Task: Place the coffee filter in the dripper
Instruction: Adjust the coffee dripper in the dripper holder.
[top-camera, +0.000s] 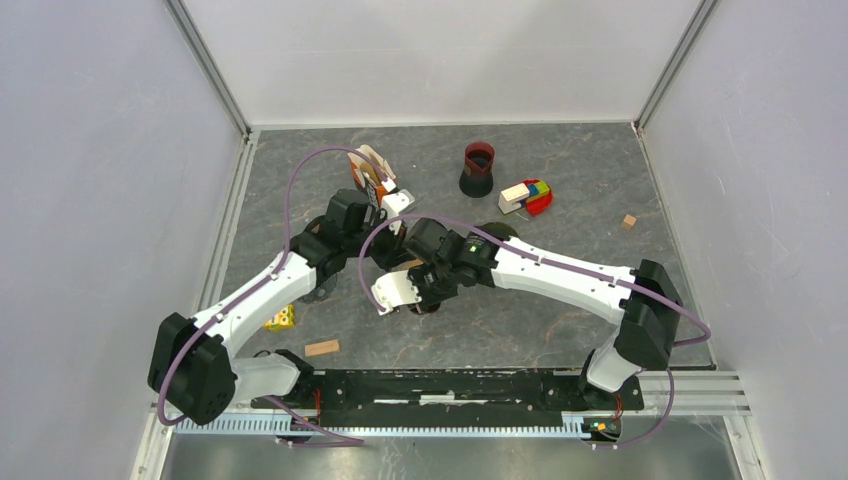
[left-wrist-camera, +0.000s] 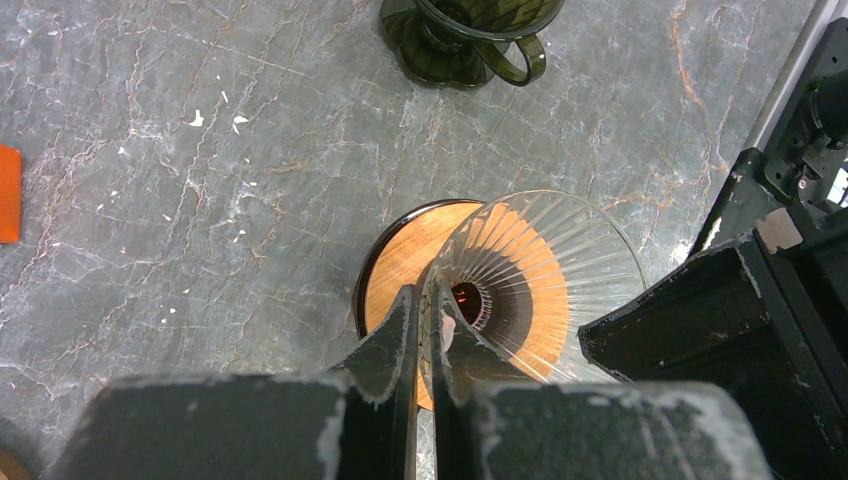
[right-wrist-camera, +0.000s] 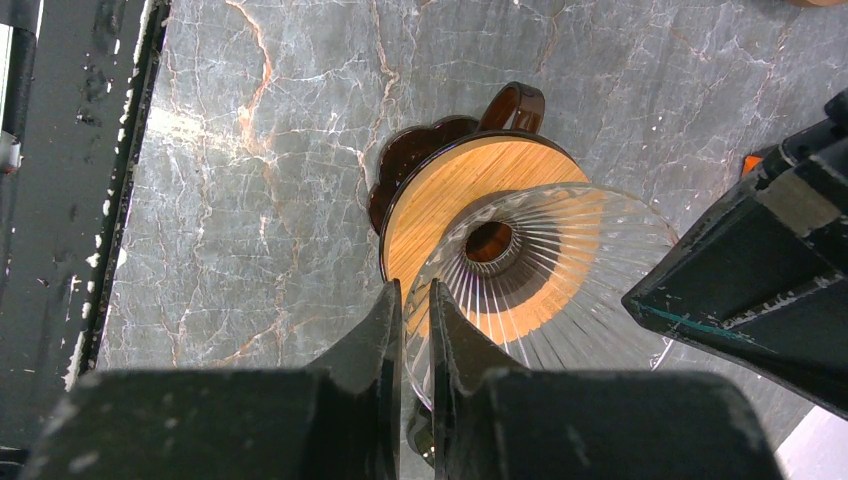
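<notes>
The dripper (left-wrist-camera: 540, 270) is a clear ribbed glass cone on a round wooden collar, empty inside. It also shows in the right wrist view (right-wrist-camera: 545, 260). My left gripper (left-wrist-camera: 425, 300) is shut on its rim, one finger inside the glass and one outside. My right gripper (right-wrist-camera: 412, 295) is shut on the rim at another spot. In the top view both grippers meet at mid-table, left (top-camera: 403, 235) and right (top-camera: 412, 285), and hide most of the dripper. The paper coffee filters (top-camera: 372, 168) stand in a holder at the back left, apart from both grippers.
A dark glass vessel with a handle (left-wrist-camera: 465, 40) stands nearby. A brown glass piece (right-wrist-camera: 450, 140) shows behind the wooden collar. A dark red cup (top-camera: 478, 167), toy blocks (top-camera: 525, 197), a small cube (top-camera: 628, 221), a yellow item (top-camera: 282, 318) and a wooden block (top-camera: 321, 348) lie around.
</notes>
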